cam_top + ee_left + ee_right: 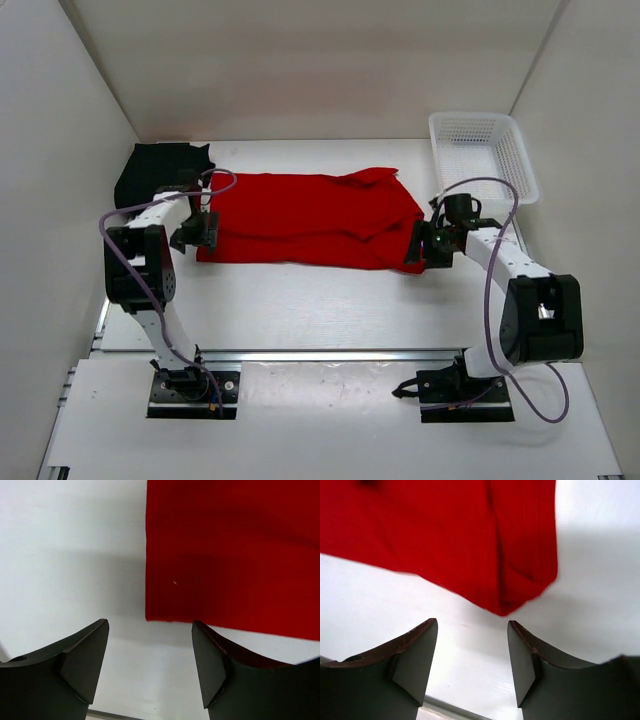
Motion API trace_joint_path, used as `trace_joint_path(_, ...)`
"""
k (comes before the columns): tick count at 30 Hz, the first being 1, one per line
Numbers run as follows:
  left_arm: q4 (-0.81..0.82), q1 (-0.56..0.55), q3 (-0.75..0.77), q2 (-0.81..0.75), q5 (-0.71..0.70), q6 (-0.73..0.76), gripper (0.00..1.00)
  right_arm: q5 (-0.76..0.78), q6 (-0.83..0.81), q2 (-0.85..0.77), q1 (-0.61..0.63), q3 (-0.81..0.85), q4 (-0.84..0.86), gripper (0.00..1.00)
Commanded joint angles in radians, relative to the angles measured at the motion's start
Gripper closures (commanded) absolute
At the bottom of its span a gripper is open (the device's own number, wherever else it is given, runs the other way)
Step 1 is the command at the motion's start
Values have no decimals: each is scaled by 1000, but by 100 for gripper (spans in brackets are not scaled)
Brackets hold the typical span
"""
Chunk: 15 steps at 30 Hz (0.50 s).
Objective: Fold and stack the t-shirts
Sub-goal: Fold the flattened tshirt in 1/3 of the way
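Red t-shirt (310,220) lies folded flat on a white table (320,310); the left gripper (150,623) and right gripper (472,622) sit at its near corners, jaws apart, holding nothing

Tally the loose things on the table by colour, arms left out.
red shirt: 1
black shirt: 1
white basket: 1
total: 3
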Motion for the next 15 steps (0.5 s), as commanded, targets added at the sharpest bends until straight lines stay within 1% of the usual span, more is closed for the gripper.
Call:
trace_joint_path(1, -16, 70, 24, 47, 129, -63, 22, -51, -23, 0, -5, -52, 79, 44)
trace_joint_path(3, -4, 66, 30, 78, 140, -63, 21, -51, -25, 41, -4, -65, 91, 44)
trace_joint_path(5, 2, 69, 38, 104, 137, -96, 22, -63, -22, 63, -8, -81, 120, 44)
trace_joint_path(11, 44, 74, 34, 130, 160, -120, 22, -63, -6, 73, -7, -103, 183, 47)
trace_joint_path(13, 36, 74, 35, 136, 181, -122, 25, -59, -8, 75, -8, -104, 188, 48)
trace_joint_path(14, 33, 75, 27, 139, 194, -119, 32, -51, -3, 76, -13, -97, 183, 50)
trace_joint_path(15, 26, 77, 24, 144, 204, -114, 41, -63, -14, 86, -8, -103, 192, 51)
